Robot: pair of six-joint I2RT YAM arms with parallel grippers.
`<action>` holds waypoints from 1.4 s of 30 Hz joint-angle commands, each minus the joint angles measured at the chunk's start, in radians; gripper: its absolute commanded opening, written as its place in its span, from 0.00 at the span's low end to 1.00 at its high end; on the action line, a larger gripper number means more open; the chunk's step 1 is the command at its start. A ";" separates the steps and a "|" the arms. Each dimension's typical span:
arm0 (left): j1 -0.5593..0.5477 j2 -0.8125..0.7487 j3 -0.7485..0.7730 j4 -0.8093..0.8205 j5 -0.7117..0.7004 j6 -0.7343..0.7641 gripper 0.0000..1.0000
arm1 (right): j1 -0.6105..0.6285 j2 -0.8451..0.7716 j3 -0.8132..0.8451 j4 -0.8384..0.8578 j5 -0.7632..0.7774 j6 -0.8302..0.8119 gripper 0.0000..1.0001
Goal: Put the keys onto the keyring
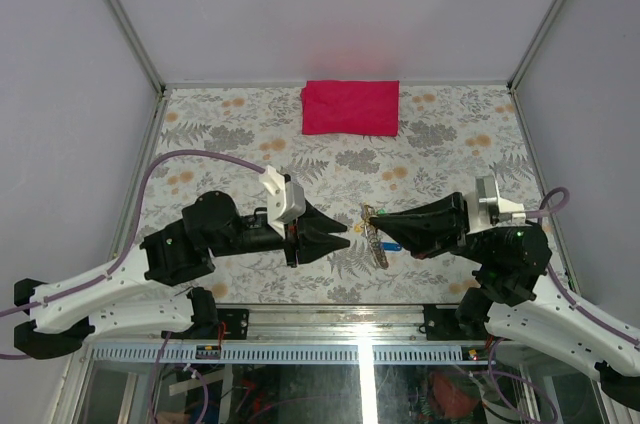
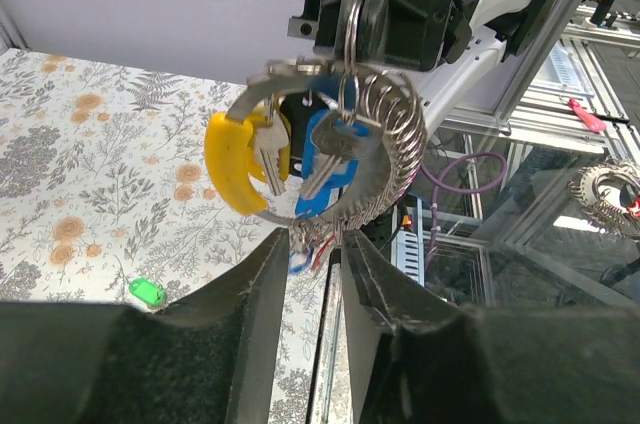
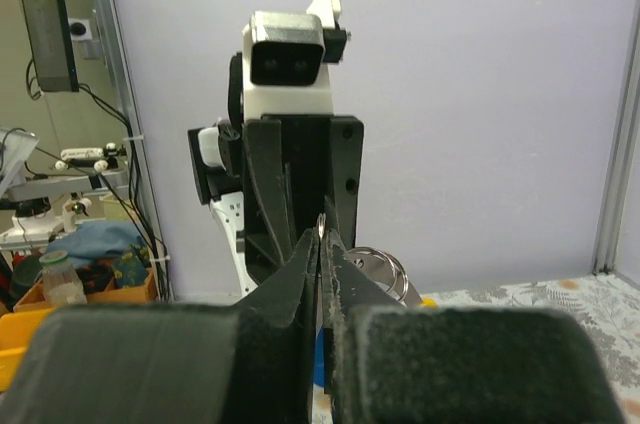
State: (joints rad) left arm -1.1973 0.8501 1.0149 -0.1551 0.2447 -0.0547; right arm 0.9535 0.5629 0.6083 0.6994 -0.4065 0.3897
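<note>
My right gripper (image 1: 383, 221) is shut on the thin silvery keyring (image 3: 321, 227), whose edge shows between its fingertips (image 3: 305, 249). The ring hangs in the air with the keys (image 1: 379, 247) on it. In the left wrist view the keyring (image 2: 352, 34) carries a yellow-headed key (image 2: 235, 159), a blue-headed key (image 2: 325, 154) and a coiled wire loop (image 2: 395, 139). My left gripper (image 1: 345, 235) faces the bunch from the left, open and empty. Its fingertips (image 2: 268, 274) sit just short of the bunch. A green key tag (image 2: 147, 291) lies on the table.
A red cloth (image 1: 350, 107) lies at the far middle of the flower-patterned table (image 1: 220, 134). White walls close in the back and sides. A metal rail (image 1: 330, 316) runs along the near edge.
</note>
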 commanded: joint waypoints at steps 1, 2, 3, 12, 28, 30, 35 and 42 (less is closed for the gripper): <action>-0.003 -0.028 0.036 0.106 -0.028 0.008 0.31 | -0.002 -0.002 0.057 -0.012 -0.024 -0.045 0.00; -0.003 -0.029 0.036 0.119 -0.028 0.009 0.32 | -0.002 0.000 0.057 -0.016 -0.029 -0.048 0.00; -0.004 -0.031 0.036 0.132 -0.025 0.007 0.33 | -0.001 0.000 0.059 -0.025 -0.033 -0.052 0.00; -0.003 -0.010 0.037 0.198 0.029 -0.011 0.37 | -0.002 0.010 0.064 -0.044 -0.063 -0.062 0.00; -0.003 0.018 0.046 0.223 0.037 -0.007 0.32 | -0.002 0.029 0.076 -0.060 -0.110 -0.063 0.00; -0.003 0.026 0.048 0.222 0.042 -0.006 0.28 | -0.001 0.030 0.076 -0.056 -0.109 -0.063 0.00; -0.004 0.031 0.044 0.211 0.050 -0.005 0.18 | -0.002 0.031 0.079 -0.054 -0.109 -0.062 0.00; -0.003 0.035 0.043 0.187 0.059 -0.003 0.00 | -0.002 0.026 0.078 -0.051 -0.103 -0.062 0.00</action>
State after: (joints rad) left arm -1.1973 0.8795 1.0302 0.0002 0.2932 -0.0620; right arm 0.9531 0.5964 0.6254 0.5735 -0.5140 0.3344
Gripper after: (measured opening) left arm 0.038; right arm 0.010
